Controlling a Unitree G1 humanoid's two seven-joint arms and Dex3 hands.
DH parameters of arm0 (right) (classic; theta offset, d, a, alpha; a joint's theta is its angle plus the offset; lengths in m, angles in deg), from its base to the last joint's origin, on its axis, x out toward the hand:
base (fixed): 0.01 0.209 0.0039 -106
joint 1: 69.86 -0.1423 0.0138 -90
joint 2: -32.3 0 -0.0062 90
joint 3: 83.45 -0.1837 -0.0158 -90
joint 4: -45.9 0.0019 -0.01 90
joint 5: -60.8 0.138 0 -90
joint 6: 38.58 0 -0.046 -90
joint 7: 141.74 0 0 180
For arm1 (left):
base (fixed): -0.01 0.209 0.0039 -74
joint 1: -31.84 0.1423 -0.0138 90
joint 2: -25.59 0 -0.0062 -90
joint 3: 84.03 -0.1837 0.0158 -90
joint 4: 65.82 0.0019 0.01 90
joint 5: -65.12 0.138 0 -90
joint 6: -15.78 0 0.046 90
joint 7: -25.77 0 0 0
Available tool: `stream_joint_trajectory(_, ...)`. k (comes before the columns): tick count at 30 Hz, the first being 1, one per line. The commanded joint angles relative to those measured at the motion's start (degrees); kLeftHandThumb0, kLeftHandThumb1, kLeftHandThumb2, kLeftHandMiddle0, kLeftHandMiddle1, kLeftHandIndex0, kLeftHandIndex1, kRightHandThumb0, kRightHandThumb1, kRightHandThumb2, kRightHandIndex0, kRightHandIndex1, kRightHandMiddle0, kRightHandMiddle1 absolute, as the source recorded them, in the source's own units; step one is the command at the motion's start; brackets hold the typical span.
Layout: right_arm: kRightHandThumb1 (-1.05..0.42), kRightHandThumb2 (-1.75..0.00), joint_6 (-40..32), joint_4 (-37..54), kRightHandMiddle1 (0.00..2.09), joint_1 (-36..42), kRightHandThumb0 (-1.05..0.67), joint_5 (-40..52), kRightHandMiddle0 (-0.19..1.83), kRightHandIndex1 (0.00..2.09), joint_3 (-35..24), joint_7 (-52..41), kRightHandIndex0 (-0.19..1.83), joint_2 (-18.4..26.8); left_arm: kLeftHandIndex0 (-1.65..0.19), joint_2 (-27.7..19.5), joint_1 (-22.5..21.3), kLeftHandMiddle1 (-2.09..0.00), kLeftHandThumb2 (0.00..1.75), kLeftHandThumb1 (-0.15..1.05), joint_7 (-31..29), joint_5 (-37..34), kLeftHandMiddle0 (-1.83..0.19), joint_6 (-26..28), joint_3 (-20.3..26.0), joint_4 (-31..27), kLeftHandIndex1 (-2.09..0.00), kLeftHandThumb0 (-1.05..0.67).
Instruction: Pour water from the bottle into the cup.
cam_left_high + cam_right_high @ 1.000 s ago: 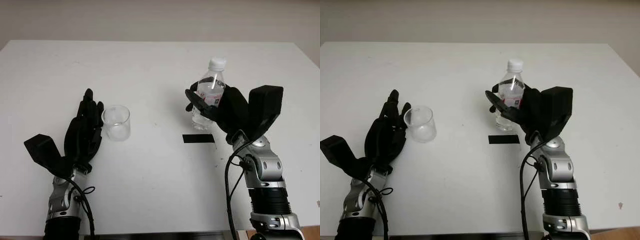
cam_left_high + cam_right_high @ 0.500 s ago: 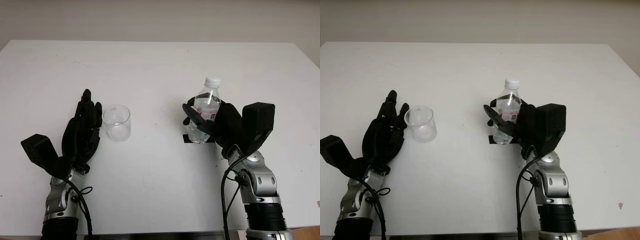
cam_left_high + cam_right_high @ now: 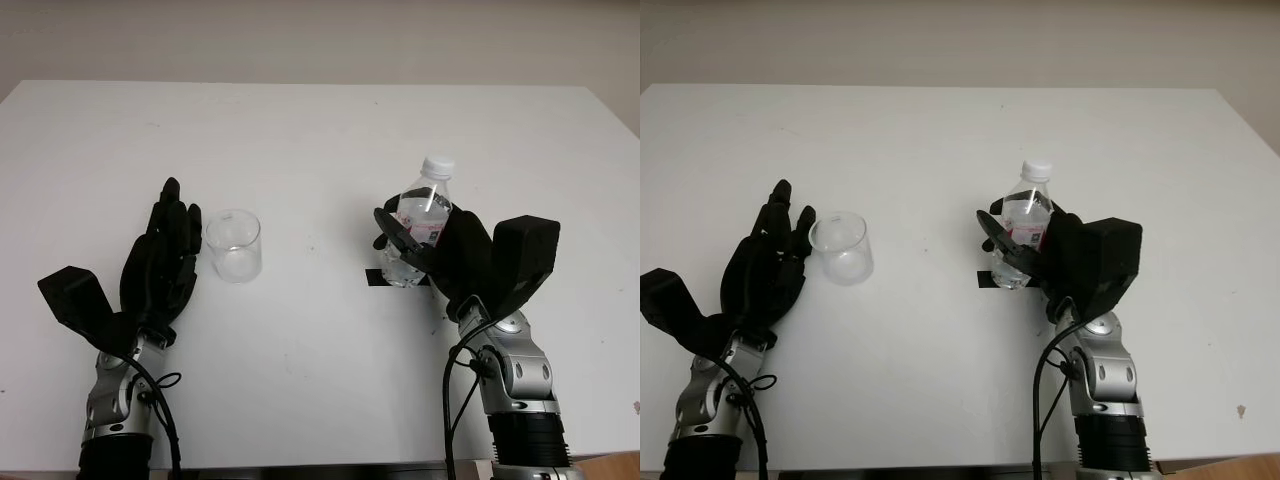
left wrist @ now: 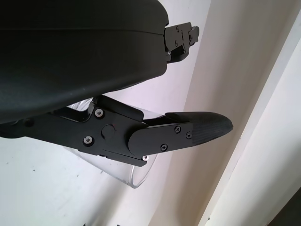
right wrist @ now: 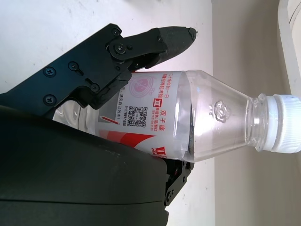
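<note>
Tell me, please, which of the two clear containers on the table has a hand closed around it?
The water bottle, with its white cap on, is grasped by the right hand. The clear cup stands apart, with the open left hand beside it.

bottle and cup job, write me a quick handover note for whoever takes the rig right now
Right hand: shut on the bottle, upright, white cap still on, base at the black tape mark.
Left hand: open, beside the cup, on its left.
Cup: clear, upright on the white table, looks empty.
Done: bottle grasped.
Left: set the bottle down at the black tape mark, let go.
</note>
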Motion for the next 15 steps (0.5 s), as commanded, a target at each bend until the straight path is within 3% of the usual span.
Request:
stream_joint_trajectory(1,-1.05,-0.49,1.61,-0.45,2.09,-1.2,-0.42,-0.57,1.26,2.09,0.09,-0.25,1.58,0.24,0.15,-0.43,0.88,-0.06,0.49,1.05,-0.08,0.09,0.14,0.09,0.22,-1.03,-0.06,-0.74)
stream_joint_trajectory(4,-1.05,-0.46,1.1,-0.79,2.09,-1.45,-0.44,-1.33,1.21,2.09,0.78,-1.61,1.5,1.43,0.15,-0.44,0.74,-0.05,0.5,1.05,-0.31,-0.2,0.15,0.11,0.35,-0.83,-0.05,-0.73)
stream_joint_trajectory(7,-1.05,-0.37,0.73,-1.25,2.09,-1.59,-0.48,-1.62,0.87,2.09,1.25,-3.93,1.23,2.61,0.15,-0.45,0.7,-0.05,0.5,1.05,-0.25,-0.13,0.15,0.15,0.29,-0.89,-0.05,-0.73)
stream_joint_trajectory(8,-1.05,-0.32,0.44,-1.33,2.09,-1.61,-0.51,-1.78,0.67,2.09,1.41,-4.46,1.03,2.9,0.16,-0.44,0.69,-0.05,0.5,1.05,-0.26,-0.15,0.15,0.18,0.3,-0.88,-0.05,-0.73)
stream_joint_trajectory(11,-1.05,-0.25,-0.59,-1.01,2.09,-1.44,-0.57,-2.29,0.32,2.09,1.96,-5.82,0.65,3.67,0.16,-0.5,0.65,-0.05,0.49,1.05,-0.35,-0.21,0.15,0.33,0.29,-0.84,-0.05,-0.73)
stream_joint_trajectory(15,-1.05,-0.24,-0.36,-1.12,2.08,-1.28,-0.58,-2.15,0.08,2.09,2.26,-7.43,0.37,3.99,0.15,-0.53,0.63,-0.06,0.49,1.05,-0.14,0.02,0.14,0.3,0.29,-0.88,-0.05,-0.73)
